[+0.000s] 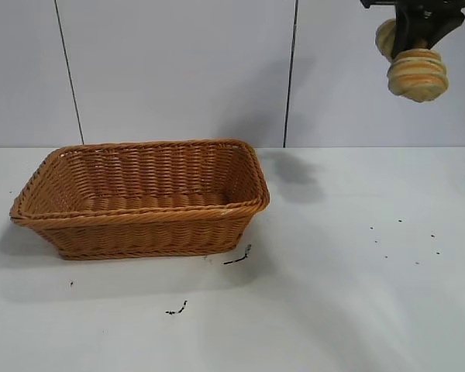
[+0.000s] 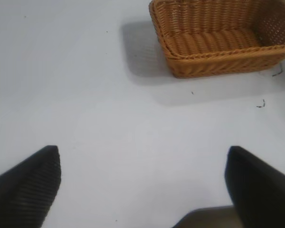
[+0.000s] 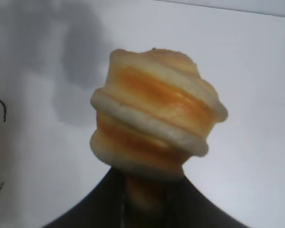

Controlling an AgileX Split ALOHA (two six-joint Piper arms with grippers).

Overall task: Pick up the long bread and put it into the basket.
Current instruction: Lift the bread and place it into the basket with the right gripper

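Note:
My right gripper (image 1: 418, 35) is high at the exterior view's top right, shut on the long bread (image 1: 417, 74), a tan loaf with orange-brown ridged stripes. The loaf's end fills the right wrist view (image 3: 156, 114), pinched between the black fingers (image 3: 92, 204). The orange-brown wicker basket (image 1: 31, 194) stands empty at the left middle of the white table, well to the left of and below the bread. It also shows in the left wrist view (image 2: 218, 64). My left gripper (image 2: 142, 183) is open and empty over bare table, away from the basket.
Small dark scraps (image 1: 237, 256) lie on the table by the basket's front right corner, another scrap (image 1: 177, 310) nearer the front, and dark specks (image 1: 407, 240) at the right. A grey panelled wall (image 1: 178, 70) stands behind the table.

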